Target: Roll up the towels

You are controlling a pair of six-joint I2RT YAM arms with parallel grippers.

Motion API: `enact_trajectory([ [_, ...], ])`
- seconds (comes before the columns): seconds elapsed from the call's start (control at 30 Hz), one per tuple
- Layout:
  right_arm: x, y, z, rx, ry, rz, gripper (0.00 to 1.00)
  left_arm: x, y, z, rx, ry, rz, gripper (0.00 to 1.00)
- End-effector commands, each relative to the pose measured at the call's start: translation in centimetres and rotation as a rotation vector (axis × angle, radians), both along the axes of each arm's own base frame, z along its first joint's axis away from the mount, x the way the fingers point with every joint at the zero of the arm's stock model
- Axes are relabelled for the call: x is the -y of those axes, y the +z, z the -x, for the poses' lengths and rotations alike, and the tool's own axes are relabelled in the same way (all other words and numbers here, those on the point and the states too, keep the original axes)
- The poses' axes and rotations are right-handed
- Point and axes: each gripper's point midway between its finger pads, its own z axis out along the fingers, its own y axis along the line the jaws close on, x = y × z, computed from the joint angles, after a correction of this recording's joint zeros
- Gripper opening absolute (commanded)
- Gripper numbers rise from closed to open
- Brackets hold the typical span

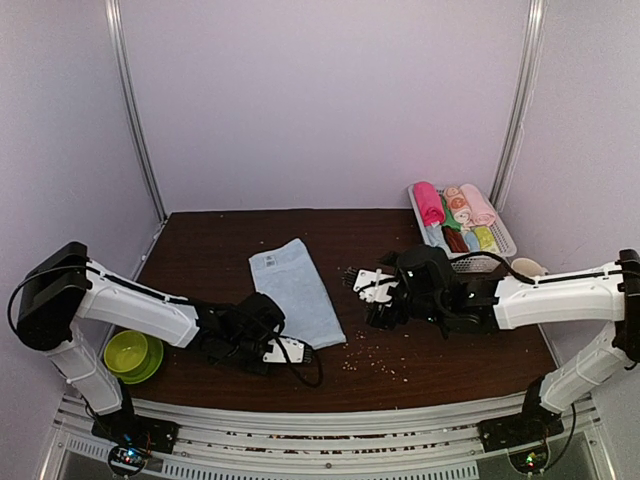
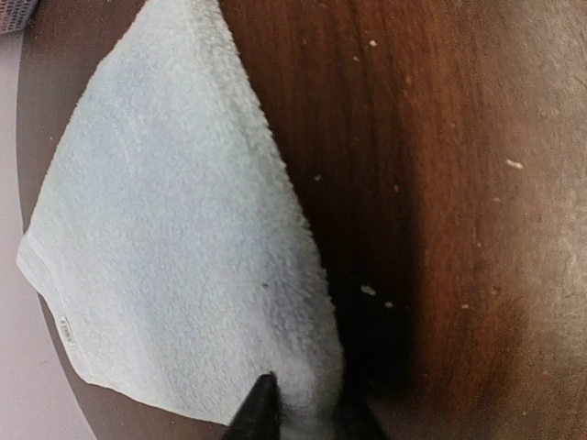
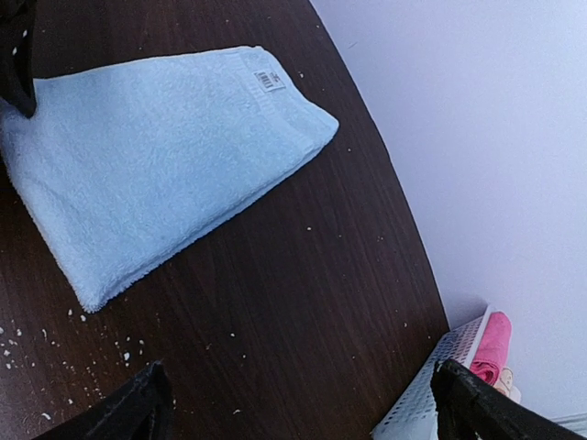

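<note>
The light blue towel (image 1: pixel 295 290) lies folded flat mid-table, its white tag (image 3: pixel 268 81) at one corner. My left gripper (image 1: pixel 297 350) is at the towel's near edge. In the left wrist view (image 2: pixel 312 417) its dark fingers (image 2: pixel 261 408) pinch a bunched bit of the towel's (image 2: pixel 174 220) corner. My right gripper (image 1: pixel 370 287) is wide open and empty, just right of the towel (image 3: pixel 156 156), over bare table (image 3: pixel 307 412). A magenta-pink towel roll (image 1: pixel 428 203) lies in the white basket (image 1: pixel 500 240) at the back right, and also shows in the right wrist view (image 3: pixel 491 348).
The basket also holds several smaller rolls in peach, green, yellow and brown. A green bowl (image 1: pixel 133 355) sits at the near left by the left arm. Pale crumbs (image 1: pixel 375 355) are scattered on the brown table. A beige cup (image 1: pixel 527 266) stands at the right edge.
</note>
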Motion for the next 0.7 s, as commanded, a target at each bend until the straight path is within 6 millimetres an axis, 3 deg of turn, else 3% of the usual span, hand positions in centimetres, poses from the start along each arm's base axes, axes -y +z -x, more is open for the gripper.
enact_trajectory([
  [0.0,-1.4,-2.2,1.7,-0.019,0.122,0.071,1.0,0.2,0.5,-0.1,-0.011,0.035,0.01,0.09],
  [0.07,-2.1,-3.1,2.4,-0.023,0.172,0.098,1.0,0.2,0.6,0.1,-0.026,0.037,0.018,0.0],
  [0.3,-5.6,-5.7,5.1,-0.062,0.341,0.142,1.0,0.2,3.4,0.6,-0.175,0.047,0.157,0.0],
  [0.47,-7.6,-6.9,6.0,-0.099,0.397,0.135,0.98,-0.1,6.2,0.4,-0.299,0.056,0.323,0.0],
  [0.67,-9.3,-7.2,6.3,-0.115,0.407,0.082,0.96,-0.1,7.6,0.6,-0.346,0.046,0.428,0.0],
])
